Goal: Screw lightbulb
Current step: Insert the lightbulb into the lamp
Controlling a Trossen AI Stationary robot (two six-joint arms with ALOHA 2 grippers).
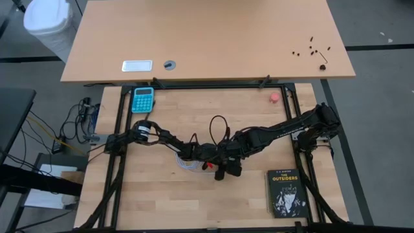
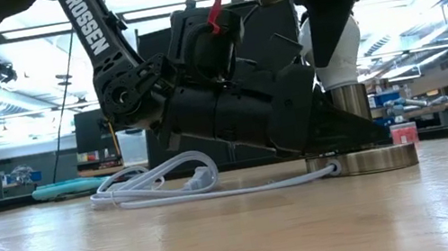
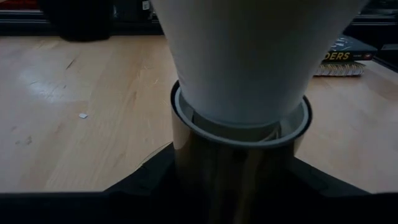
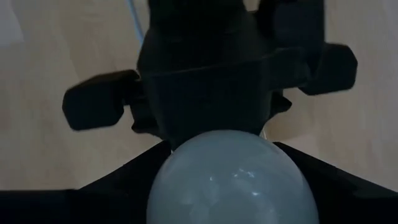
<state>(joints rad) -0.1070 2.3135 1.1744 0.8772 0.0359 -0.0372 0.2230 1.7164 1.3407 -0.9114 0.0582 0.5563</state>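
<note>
The white lightbulb [image 2: 349, 63] stands upright with its base in the silvery socket [image 2: 351, 106] near the table's middle. The socket's round disc foot [image 2: 385, 158] rests flat on the wood. A white cord [image 2: 161, 187] runs from the foot and lies coiled on the table. My left gripper [image 3: 239, 186] reaches in low and nearly level from the table's left, shut on the socket. My right gripper [image 4: 233, 199] comes down from above, shut on the bulb. In the high view both grippers [image 1: 217, 162] hide the bulb and socket. My left gripper pinches the socket's upright neck [image 3: 186, 155] between its two fingers [image 3: 140, 183], below the rim where the bulb enters. The fingers come nearly level from the table's left. The socket stands upright on its foot. My right gripper pinches the lightbulb's rounded glass top [image 4: 186, 180] between its two fingers [image 4: 115, 190]. It comes from above, pointing steeply down. The bulb stands upright, its lower end inside the socket's rim [image 3: 292, 130].
A black book [image 1: 286, 193] lies at the near right. A teal calculator [image 1: 143, 99] sits at the far left and a small pink-red round object [image 1: 275, 97] at the far right. Black frame rails [image 1: 116, 162] edge the table.
</note>
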